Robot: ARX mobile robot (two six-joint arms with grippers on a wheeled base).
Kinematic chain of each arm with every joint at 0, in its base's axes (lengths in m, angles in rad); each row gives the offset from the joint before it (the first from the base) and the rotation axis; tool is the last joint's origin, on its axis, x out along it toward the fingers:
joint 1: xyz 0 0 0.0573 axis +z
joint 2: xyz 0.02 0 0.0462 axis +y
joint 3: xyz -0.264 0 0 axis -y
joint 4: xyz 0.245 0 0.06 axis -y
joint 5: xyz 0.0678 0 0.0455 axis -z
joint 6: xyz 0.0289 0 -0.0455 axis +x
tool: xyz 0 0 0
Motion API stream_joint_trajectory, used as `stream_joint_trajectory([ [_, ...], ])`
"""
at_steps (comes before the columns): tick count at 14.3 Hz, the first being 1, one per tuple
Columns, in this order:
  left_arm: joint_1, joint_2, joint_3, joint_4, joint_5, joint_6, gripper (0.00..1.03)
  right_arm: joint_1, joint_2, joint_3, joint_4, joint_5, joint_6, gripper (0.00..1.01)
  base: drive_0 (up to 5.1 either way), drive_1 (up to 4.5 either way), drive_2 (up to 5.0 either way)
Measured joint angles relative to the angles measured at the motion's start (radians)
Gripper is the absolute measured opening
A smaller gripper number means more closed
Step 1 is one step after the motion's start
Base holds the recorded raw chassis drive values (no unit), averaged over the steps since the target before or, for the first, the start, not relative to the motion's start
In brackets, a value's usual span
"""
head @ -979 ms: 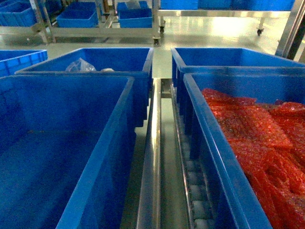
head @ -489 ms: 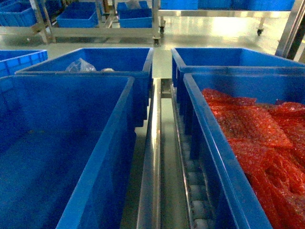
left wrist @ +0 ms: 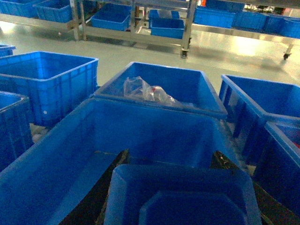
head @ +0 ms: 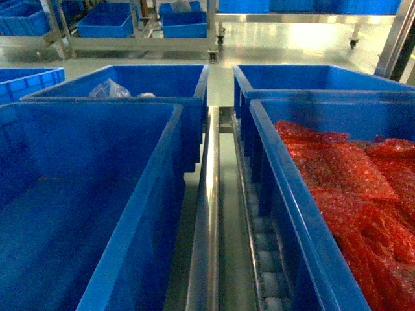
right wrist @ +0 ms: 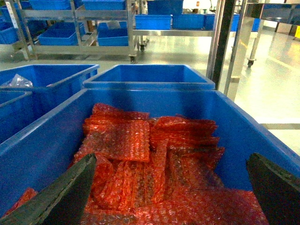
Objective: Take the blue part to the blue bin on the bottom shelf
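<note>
Blue moulded plastic part [left wrist: 180,199] held between left gripper [left wrist: 178,187] fingers, above empty blue bin [left wrist: 70,159]. Should be lowered well inside bin walls before release. Right gripper [right wrist: 173,187] spread wide, nothing held.

**Glossy floor, steel racks at the back**

The floor [head: 285,45] is pale grey-green and shiny, with bright patches of reflected light. Along the far side stand steel racks [head: 130,42] on castors, their low levels loaded with blue crates [head: 106,21]. At the right, metal posts [right wrist: 220,44] rise beside open floor. No walls or windows can be made out.
</note>
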Motion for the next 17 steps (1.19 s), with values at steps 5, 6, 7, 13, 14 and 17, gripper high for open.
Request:
stream_joint_trajectory([
  [5, 0.000, 0.000, 0.000, 0.000, 0.000, 0.000, 0.43, 0.000, 0.000, 0.000, 0.000, 0.000, 0.000, 0.98, 0.0, 0.00, 0.0],
  [6, 0.000, 0.000, 0.000, 0.000, 0.000, 0.000, 0.43, 0.000, 0.000, 0.000, 0.000, 0.000, 0.000, 0.98, 0.0, 0.00, 0.0],
  [7, 0.000, 0.000, 0.000, 0.000, 0.000, 0.000, 0.43, 0.000, 0.000, 0.000, 0.000, 0.000, 0.000, 0.98, 0.0, 0.00, 0.0],
  [13, 0.000, 0.000, 0.000, 0.000, 0.000, 0.000, 0.43, 0.000, 0.000, 0.000, 0.000, 0.000, 0.000, 0.98, 0.0, 0.00, 0.0],
  [14, 0.000, 0.000, 0.000, 0.000, 0.000, 0.000, 0.43, 0.000, 0.000, 0.000, 0.000, 0.000, 0.000, 0.98, 0.0, 0.00, 0.0],
  [17, 0.013, 0.081, 0.032, -0.088, -0.201, 0.106, 0.43, 0.000, 0.000, 0.000, 0.000, 0.000, 0.000, 0.98, 0.0, 0.00, 0.0],
])
